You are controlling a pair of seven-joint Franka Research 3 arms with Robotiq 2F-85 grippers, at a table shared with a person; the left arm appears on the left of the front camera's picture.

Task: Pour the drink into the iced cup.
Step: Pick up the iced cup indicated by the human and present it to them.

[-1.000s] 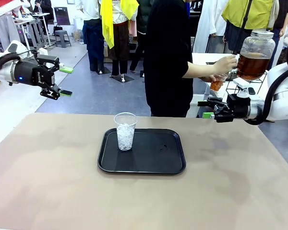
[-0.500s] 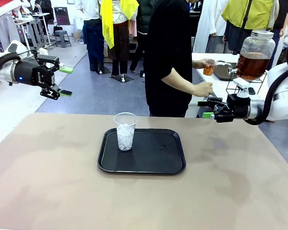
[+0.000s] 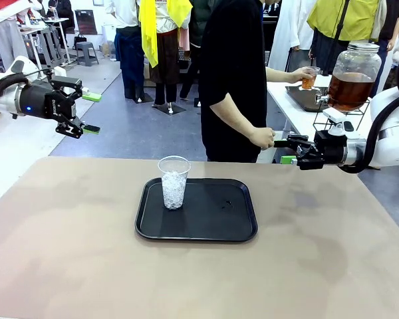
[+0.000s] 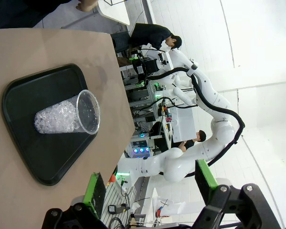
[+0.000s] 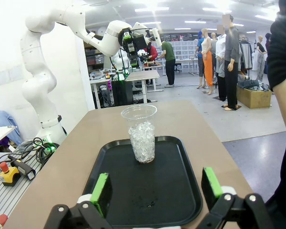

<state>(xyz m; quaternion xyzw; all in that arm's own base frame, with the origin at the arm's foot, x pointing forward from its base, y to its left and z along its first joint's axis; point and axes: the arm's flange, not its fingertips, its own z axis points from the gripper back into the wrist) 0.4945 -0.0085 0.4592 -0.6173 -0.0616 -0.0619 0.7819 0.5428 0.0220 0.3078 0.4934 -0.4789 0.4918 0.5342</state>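
The desk (image 3: 66,252) is wide and mostly bare, so the risks come more from what is around it; the person (image 3: 233,80) stands at its far edge, and the lower hand (image 3: 261,137) hangs just beside the right pincer (image 3: 282,151), whose jaws are open and hold nothing; if that arm starts to move now, I think it may strike this hand. The drink (image 3: 349,92) is mostly in the big glass jar (image 3: 352,60) on a stand at the right, off the desk; a little of it is in the small cup (image 3: 309,78) that the person's raised hand (image 3: 296,74) holds near the jar, well apart from the target; the black tray (image 3: 246,232) lies in the middle of the desk, and the iced cup (image 3: 173,181) stands upright on its left part; it looks light and tall, so a fast pour or a bump may tip it and scatter ice; the left pincer (image 3: 91,113) hovers open and empty at the far left; if the small cup is handed to a pincer, a hard squeeze could crush it and slop the drink.
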